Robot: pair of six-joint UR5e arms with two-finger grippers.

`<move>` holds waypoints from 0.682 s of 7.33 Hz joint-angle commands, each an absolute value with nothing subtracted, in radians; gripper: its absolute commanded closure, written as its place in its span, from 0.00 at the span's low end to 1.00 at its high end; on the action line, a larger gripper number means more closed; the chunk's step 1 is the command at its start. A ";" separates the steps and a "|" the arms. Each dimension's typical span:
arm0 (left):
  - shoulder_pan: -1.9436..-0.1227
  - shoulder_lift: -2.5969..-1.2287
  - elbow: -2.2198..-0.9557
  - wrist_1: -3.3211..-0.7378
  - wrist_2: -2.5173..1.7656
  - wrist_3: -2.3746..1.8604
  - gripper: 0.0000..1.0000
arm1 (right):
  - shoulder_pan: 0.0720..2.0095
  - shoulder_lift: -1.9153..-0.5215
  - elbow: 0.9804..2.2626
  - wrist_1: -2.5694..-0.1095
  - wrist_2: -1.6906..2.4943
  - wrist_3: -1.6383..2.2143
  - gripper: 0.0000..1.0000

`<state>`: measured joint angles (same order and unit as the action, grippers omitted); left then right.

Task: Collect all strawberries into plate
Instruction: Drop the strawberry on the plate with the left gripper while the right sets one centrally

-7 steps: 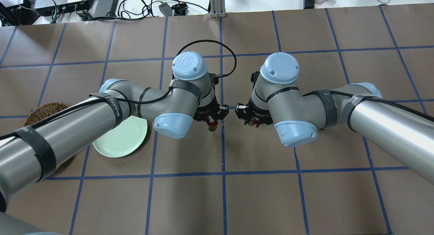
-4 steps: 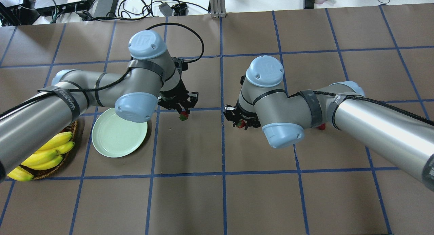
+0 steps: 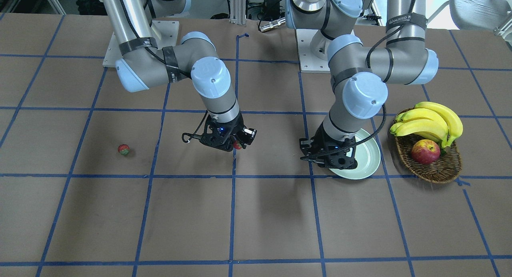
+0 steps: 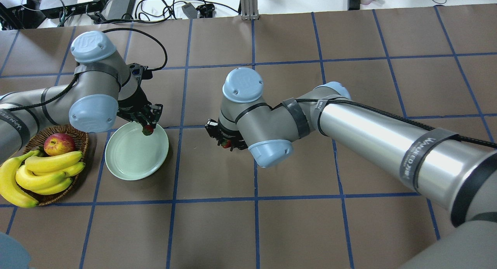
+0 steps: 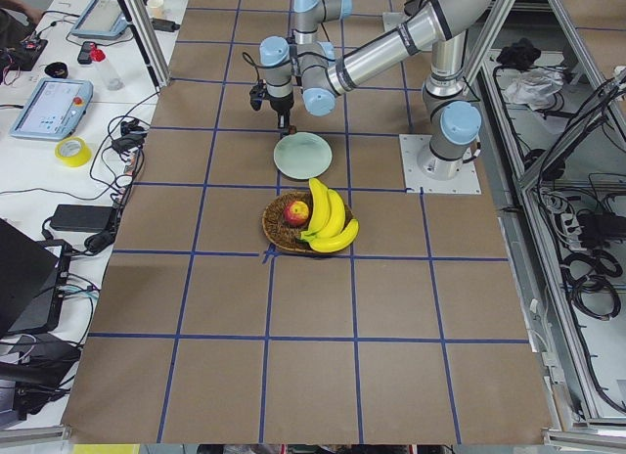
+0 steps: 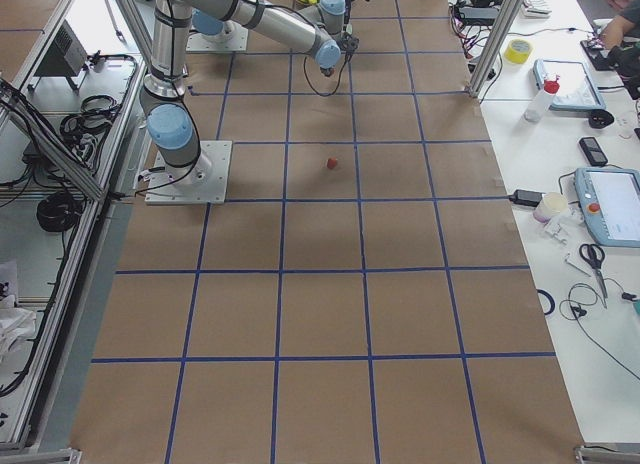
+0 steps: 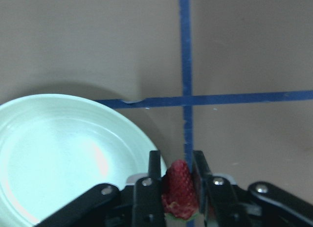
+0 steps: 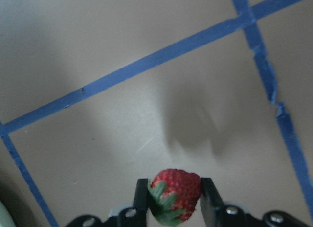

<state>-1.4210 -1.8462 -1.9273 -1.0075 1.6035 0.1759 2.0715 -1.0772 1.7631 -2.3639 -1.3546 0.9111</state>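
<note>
My left gripper (image 4: 148,126) is shut on a strawberry (image 7: 180,189) and hangs over the far right rim of the mint-green plate (image 4: 134,154). In the left wrist view the berry sits between the fingers just past the plate's edge (image 7: 63,153). My right gripper (image 4: 226,143) is shut on a second strawberry (image 8: 176,192), above bare table near the middle. A third strawberry (image 3: 124,149) lies alone on the table on my right side, also seen as the small red strawberry (image 6: 331,164) in the exterior right view.
A wicker basket (image 4: 79,135) with bananas (image 4: 42,176) and an apple (image 4: 59,144) stands just left of the plate. Cables and power bricks (image 4: 120,5) lie beyond the table's far edge. The brown table carries a blue tape grid.
My left arm has swung left from the table's middle to the plate, carrying its strawberry. My right arm has also shifted left with its strawberry. The basket's fruit has come into view.
</note>
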 commanded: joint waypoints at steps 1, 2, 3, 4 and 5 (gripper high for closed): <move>-1.365 -1.882 -1.982 -0.904 1.623 0.215 1.00 | 2.118 -1.010 1.720 -2.379 -1.303 0.966 0.64; -1.365 -1.885 -1.991 -0.904 1.624 0.212 0.62 | 2.117 -1.014 1.727 -2.379 -1.311 0.965 0.25; -1.365 -1.881 -1.991 -0.905 1.624 0.207 0.08 | 2.115 -1.020 1.727 -2.373 -1.342 0.954 0.00; -1.364 -1.864 -1.982 -0.919 1.631 0.203 0.00 | 2.100 -1.041 1.738 -2.362 -1.380 0.877 0.00; -1.371 -1.843 -1.973 -0.952 1.628 0.204 0.00 | 2.056 -1.095 1.767 -2.343 -1.399 0.785 0.00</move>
